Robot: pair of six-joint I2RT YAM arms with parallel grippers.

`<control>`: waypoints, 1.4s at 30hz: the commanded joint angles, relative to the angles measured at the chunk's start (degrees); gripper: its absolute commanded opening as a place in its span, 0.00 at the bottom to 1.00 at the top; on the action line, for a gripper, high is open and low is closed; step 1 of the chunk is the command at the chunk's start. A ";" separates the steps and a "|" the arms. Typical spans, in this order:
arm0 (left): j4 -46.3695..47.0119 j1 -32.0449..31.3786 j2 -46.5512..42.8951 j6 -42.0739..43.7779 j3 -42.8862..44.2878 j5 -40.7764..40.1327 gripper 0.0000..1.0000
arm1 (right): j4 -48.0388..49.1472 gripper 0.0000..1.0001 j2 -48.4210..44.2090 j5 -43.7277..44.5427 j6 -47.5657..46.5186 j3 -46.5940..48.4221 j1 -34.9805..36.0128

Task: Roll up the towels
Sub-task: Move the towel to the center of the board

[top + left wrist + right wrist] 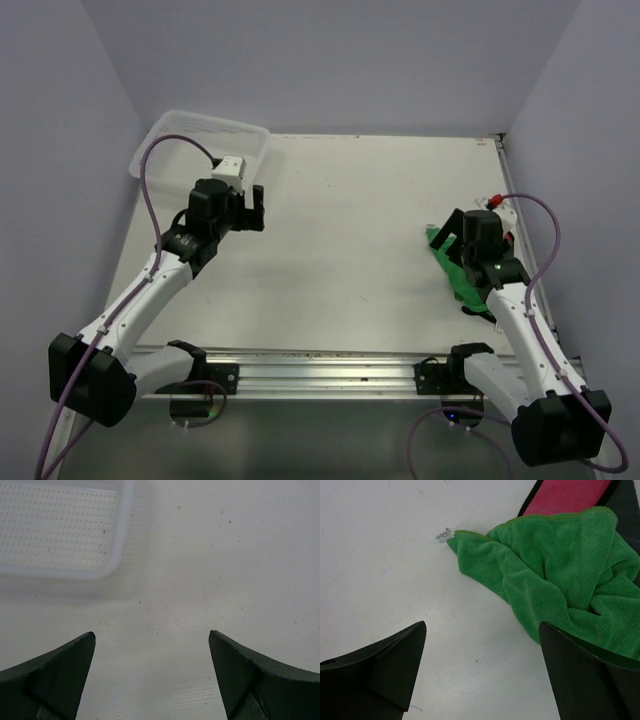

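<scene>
A crumpled bright green towel (555, 575) lies on the white table at the right side, also seen as the green towel (452, 272) under my right arm. A red towel (567, 495) with a dark grey edge lies partly under it at the far side; only a red sliver (509, 238) shows from above. My right gripper (482, 627) hangs open over bare table, its right finger at the green towel's near edge. My left gripper (151, 636) is open over bare table at the far left, holding nothing.
A white plastic mesh basket (185, 130) stands at the table's far left corner, its rim (117, 555) just beyond my left fingers. A small grey scrap (443, 534) lies by the green towel's corner. The table's right edge (520, 200) runs close to the towels.
</scene>
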 commanded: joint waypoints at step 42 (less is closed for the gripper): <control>-1.02 -0.17 1.48 -1.80 3.63 5.79 1.00 | 6.59 0.14 27.74 10.88 -9.17 5.88 -2.13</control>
